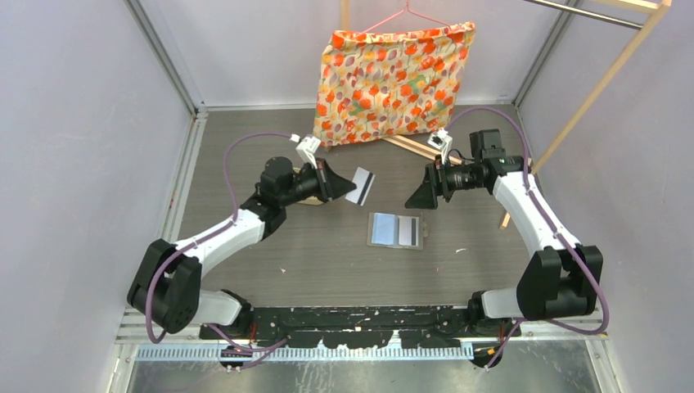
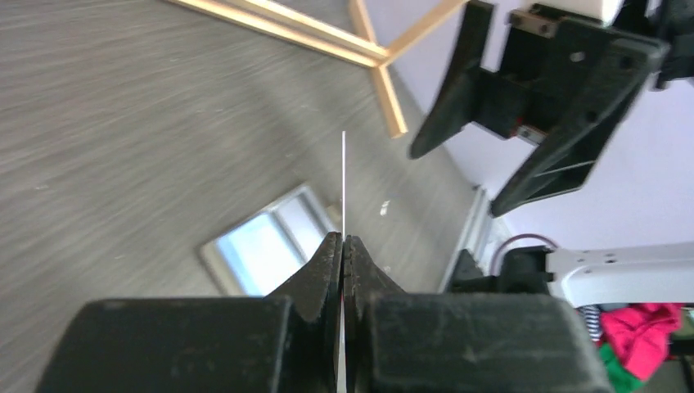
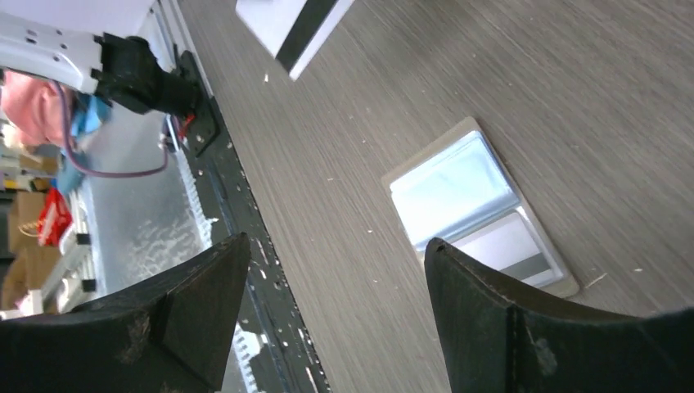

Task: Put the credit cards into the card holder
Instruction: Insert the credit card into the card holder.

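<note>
The card holder (image 1: 396, 230) lies open on the table between the arms, its pale blue pockets facing up (image 3: 458, 196). One pocket holds a white card with a grey stripe (image 3: 514, 250). My left gripper (image 1: 340, 183) hovers up and left of the holder, shut on a white credit card with a black stripe (image 1: 360, 186). The left wrist view shows that card edge-on as a thin white line (image 2: 344, 180) above the holder (image 2: 262, 246). My right gripper (image 1: 419, 191) faces it from the right, open and holding nothing (image 3: 335, 262). The held card (image 3: 296, 24) shows in front of it.
A floral cloth (image 1: 393, 78) hangs on a hanger at the back. Wooden rails (image 1: 417, 147) lie below it and a wooden frame (image 1: 601, 82) stands at the right. A tan object (image 1: 311, 201) peeks out beneath the left gripper. Grey walls enclose the table.
</note>
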{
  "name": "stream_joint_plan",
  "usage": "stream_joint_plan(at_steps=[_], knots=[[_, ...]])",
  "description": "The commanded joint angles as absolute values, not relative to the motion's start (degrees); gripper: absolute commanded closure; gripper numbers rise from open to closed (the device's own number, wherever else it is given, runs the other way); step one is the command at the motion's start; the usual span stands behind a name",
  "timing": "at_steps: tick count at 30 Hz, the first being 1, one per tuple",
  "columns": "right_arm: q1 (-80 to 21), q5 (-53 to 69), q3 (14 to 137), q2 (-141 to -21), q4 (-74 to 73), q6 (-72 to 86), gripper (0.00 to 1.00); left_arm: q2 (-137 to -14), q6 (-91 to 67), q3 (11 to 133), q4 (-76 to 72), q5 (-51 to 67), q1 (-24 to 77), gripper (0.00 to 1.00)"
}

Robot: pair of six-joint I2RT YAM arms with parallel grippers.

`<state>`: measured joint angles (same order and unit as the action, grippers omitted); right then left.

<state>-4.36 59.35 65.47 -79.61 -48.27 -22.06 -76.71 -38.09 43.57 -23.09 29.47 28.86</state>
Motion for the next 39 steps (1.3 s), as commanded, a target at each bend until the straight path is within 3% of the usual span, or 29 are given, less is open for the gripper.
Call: stream_joint_plan(at_steps=[1,5,8,16,24,30,34,38,39], knots=[[-3.95,64.41,57.94,-73.34,-23.05,4.91,0.18,-75.04,-47.93,42.02,-41.14,23.94,34.27,1.00],[-3.84,64.56,50.56,-70.66,-2.33,26.35,0.20,-78.24,-53.23,40.41,-51.54,18.45,38.96,1.00],[-3.92,63.32,50.78,-71.27,-0.45,32.80,0.21,-82.44,-57.53,40.21,-59.91,15.20,40.82,1.00],[-3.97,65.12,50.91,-69.97,4.54,39.37,0.25,-89.65,-64.45,42.72,-66.80,11.95,42.71,1.00],[-4.68,64.93,50.70,-70.55,6.55,41.75,0.43,-92.98,-67.77,43.42,-71.75,10.00,43.76,0.99],[-4.70,64.95,50.89,-70.48,6.59,41.79,0.49,-95.98,-70.84,44.22,-76.28,10.19,44.10,1.00],[-4.70,65.29,50.83,-70.38,7.53,42.58,0.62,-98.09,-72.04,44.87,-77.99,10.00,44.59,1.00],[-4.75,65.96,51.56,-70.64,6.09,41.14,0.97,-98.94,-71.55,45.11,-78.40,10.01,44.61,0.99],[-4.70,65.93,52.18,-70.68,4.55,39.42,0.99,-98.56,-70.98,44.87,-78.23,10.02,44.50,0.98]])
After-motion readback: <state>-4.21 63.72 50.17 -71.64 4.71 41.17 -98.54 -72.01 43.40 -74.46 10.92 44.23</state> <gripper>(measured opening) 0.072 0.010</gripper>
